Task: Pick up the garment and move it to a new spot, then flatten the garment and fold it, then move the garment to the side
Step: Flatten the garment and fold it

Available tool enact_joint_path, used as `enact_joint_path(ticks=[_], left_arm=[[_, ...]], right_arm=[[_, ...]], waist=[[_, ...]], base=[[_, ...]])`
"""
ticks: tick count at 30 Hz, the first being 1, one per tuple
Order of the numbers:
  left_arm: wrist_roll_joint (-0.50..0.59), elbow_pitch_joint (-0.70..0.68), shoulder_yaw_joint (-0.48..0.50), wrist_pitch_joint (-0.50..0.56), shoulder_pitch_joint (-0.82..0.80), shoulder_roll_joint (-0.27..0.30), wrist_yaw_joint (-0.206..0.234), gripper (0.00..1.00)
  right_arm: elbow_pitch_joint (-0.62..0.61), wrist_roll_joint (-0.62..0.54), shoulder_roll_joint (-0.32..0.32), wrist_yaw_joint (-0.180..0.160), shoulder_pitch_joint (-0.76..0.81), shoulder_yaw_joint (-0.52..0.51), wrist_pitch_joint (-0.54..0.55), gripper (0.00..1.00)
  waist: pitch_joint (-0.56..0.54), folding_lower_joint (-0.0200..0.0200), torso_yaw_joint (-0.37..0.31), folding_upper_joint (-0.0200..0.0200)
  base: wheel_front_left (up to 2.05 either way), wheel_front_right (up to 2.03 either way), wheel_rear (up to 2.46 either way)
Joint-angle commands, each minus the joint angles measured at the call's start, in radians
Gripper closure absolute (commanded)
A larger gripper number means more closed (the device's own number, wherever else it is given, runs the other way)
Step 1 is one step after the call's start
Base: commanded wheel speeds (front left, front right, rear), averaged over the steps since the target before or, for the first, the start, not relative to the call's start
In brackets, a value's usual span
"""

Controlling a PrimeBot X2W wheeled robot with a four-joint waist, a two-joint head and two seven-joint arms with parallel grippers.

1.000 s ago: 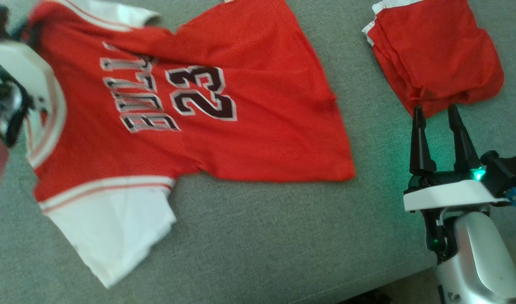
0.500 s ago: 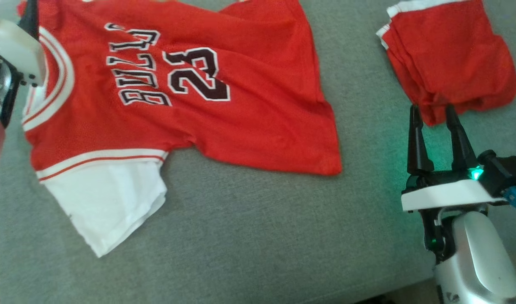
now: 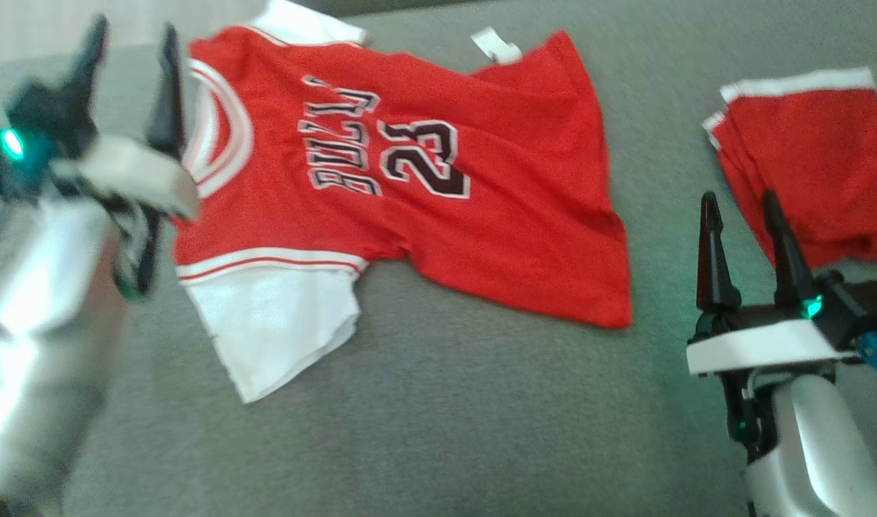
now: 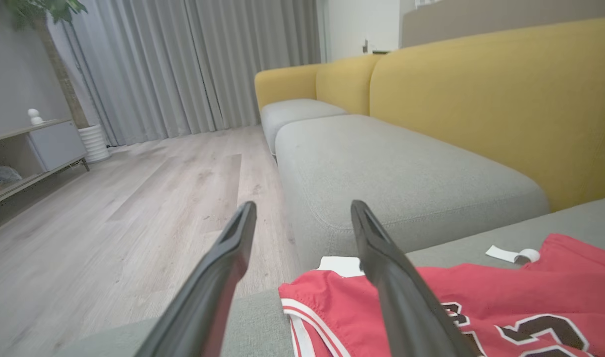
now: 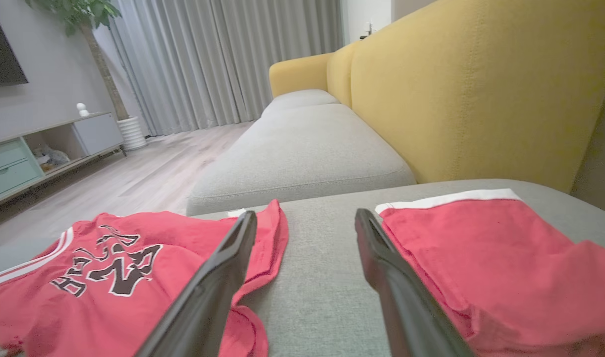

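The red mesh basketball jersey with white sleeves and dark "BULLS 23" lettering (image 3: 424, 215) lies spread out, front up and slightly rumpled, on the grey fabric sofa cushion (image 3: 445, 416) beneath it. At the jersey's collar end hovers the left claw (image 3: 135, 43), fingers spread apart and empty, one finger just beside the white-striped neckline in the head view. Off the jersey's hem end stands the right claw (image 3: 738, 208), likewise spread and empty, clear of the cloth. Beyond it, further from the hem, lie folded red shorts with white trim (image 3: 819, 187).
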Motion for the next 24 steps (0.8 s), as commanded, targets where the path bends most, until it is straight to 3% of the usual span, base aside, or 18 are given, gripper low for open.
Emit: enact_joint_path(ticks=[1, 7, 12, 17, 24], left_arm=[[0.010, -0.090, 0.070, -0.009, 0.052, 0.034, 0.032, 0.00], [0.060, -0.354, 0.177, -0.009, 0.353, -0.008, 0.131, 0.00], [0.104, -0.492, 0.242, -0.009, 0.560, -0.063, 0.172, 0.00], [0.137, -0.552, 0.280, -0.009, 0.675, -0.114, 0.176, 0.00], [0.183, -0.557, 0.318, -0.009, 0.749, -0.167, 0.136, 0.00]], right_arm=[[-0.034, -0.010, -0.005, -0.001, 0.009, 0.021, -0.007, 0.00], [-0.038, -0.015, -0.005, -0.001, 0.055, 0.014, 0.001, 0.00], [-0.023, -0.008, -0.005, -0.001, 0.095, 0.014, 0.001, 0.00], [-0.013, -0.002, -0.005, -0.001, 0.119, 0.014, -0.002, 0.00], [-0.014, 0.010, -0.005, -0.001, 0.128, 0.033, -0.004, 0.00]], waist=[[-0.064, 0.0001, 0.065, -0.0001], [-0.129, 0.0001, 0.129, -0.0001], [-0.167, 0.0001, 0.162, -0.0001], [-0.186, 0.0001, 0.176, -0.0001], [-0.197, 0.0001, 0.173, -0.0001]], base=[[0.00, 0.00, 0.00], [0.00, 0.00, 0.00], [0.00, 0.00, 0.00], [0.00, 0.00, 0.00], [0.00, 0.00, 0.00]])
